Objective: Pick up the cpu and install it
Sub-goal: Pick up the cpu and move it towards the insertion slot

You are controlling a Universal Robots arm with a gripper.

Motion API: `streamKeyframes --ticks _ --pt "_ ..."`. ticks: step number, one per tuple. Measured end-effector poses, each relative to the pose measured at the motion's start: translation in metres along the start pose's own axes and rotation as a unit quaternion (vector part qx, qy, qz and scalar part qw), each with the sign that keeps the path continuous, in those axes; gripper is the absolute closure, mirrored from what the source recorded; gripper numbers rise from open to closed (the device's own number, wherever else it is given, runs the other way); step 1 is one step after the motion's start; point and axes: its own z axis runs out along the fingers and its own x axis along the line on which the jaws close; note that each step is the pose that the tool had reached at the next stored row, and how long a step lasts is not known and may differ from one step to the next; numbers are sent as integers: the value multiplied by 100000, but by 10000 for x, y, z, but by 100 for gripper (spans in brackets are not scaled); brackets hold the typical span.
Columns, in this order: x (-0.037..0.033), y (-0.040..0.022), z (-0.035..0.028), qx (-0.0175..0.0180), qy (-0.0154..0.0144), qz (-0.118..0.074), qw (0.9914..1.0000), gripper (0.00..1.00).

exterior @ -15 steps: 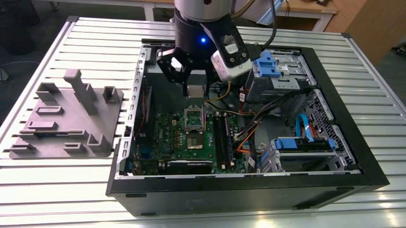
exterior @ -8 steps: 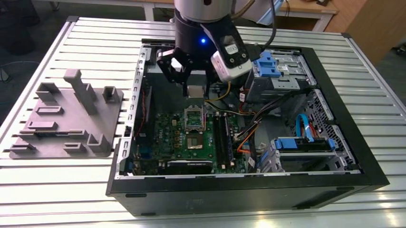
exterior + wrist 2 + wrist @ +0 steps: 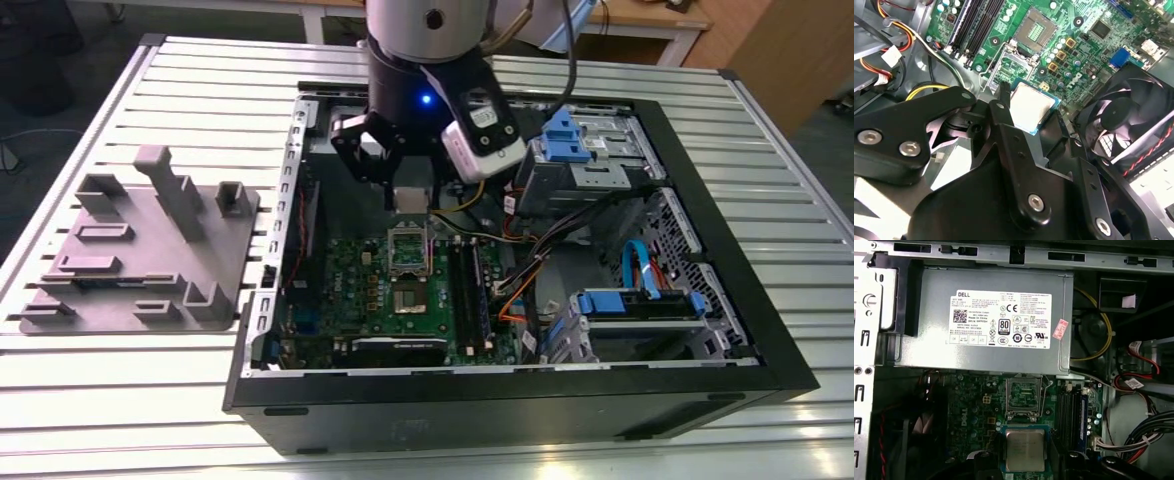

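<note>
My gripper [image 3: 408, 192] hangs inside the open computer case and is shut on the cpu [image 3: 411, 198]. The cpu is a small square chip with a pale silver top. In both wrist views the cpu [image 3: 1031, 106] [image 3: 1025, 449] sits flat between the black fingers [image 3: 999, 112]. The open socket [image 3: 406, 246] [image 3: 1023, 396] [image 3: 1035, 29] on the green motherboard [image 3: 360, 290] lies a short way off from the held chip, lower down. The chip is in the air and touches nothing on the board.
A grey tray [image 3: 134, 250] rests on the slatted table at the exterior view's left. The case holds a grey power supply [image 3: 994, 315], black memory sticks [image 3: 467, 280], a black fan [image 3: 1124, 120], loose cables [image 3: 561, 235] and blue drive brackets [image 3: 638, 300].
</note>
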Motion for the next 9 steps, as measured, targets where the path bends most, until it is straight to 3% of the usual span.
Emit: streamKeyframes --ticks 6,9 --pt "1 -3 84 -3 -1 -1 100000 53" --pt "1 -4 87 18 10 1 100000 53"
